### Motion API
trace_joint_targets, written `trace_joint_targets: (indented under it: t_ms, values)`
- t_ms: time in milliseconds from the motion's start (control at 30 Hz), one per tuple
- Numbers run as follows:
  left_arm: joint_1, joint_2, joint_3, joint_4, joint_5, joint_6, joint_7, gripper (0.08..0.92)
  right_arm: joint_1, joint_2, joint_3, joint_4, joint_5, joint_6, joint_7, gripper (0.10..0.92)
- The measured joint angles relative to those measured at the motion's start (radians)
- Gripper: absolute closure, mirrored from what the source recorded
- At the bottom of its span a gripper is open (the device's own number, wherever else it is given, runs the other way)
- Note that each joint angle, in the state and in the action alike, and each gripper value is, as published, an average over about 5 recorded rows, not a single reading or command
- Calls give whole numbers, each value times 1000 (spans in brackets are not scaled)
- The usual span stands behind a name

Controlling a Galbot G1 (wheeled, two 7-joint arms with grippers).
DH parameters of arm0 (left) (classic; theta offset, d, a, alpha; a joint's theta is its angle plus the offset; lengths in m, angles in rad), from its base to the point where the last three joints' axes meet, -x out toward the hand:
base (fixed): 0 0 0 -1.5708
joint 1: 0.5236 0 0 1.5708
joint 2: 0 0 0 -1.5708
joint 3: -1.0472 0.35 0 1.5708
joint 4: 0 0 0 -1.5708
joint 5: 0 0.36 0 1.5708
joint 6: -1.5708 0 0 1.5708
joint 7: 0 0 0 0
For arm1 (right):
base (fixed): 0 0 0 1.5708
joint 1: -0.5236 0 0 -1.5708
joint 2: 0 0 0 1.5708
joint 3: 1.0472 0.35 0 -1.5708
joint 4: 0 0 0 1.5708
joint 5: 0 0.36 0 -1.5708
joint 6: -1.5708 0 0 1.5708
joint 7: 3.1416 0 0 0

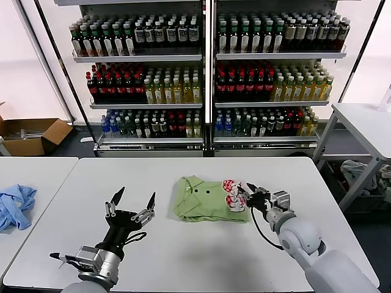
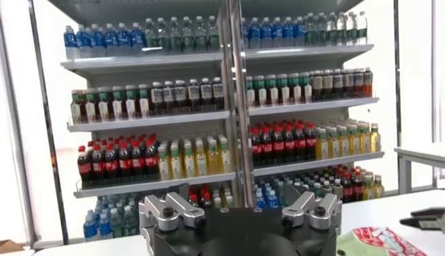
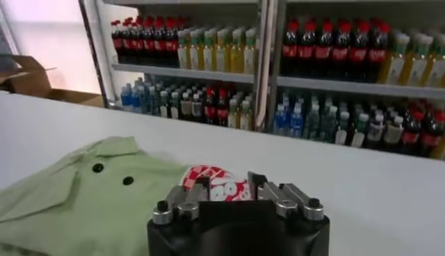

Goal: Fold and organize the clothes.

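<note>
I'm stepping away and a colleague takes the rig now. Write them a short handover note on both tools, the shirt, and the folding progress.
Left tool: open, empty, raised over the white table, left of the shirt.
Right tool: at the right edge of the green polo shirt, by its red-and-white print; grip unclear from these views.
Shirt: mid-table, already a compact bundle, collar and buttons up.
Blue garment: on the neighbouring table, untouched.
Left: check whether the right tool has let go, then tidy the fold.
</note>
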State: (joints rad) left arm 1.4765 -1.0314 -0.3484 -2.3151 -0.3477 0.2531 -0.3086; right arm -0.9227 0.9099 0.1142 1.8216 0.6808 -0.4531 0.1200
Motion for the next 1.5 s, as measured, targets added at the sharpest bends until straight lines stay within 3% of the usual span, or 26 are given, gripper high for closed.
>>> trace_joint_targets:
  t_ms: [400, 500, 1067, 1500]
  values:
    - [27, 22, -11, 7, -15, -37, 17, 177, -171, -73, 177, 158, -72, 190, -1, 250]
    - [34, 32, -10, 16, -19, -64, 26, 177, -285, -73, 269, 228, -83, 246, 35, 210]
    - [126, 85, -43, 124, -9, -289, -10, 177, -937, 102, 567, 393, -233, 744, 123, 203]
    - [198, 91, -51, 129, -7, -354, -27, 177, -1086, 137, 589, 388, -283, 891, 132, 203]
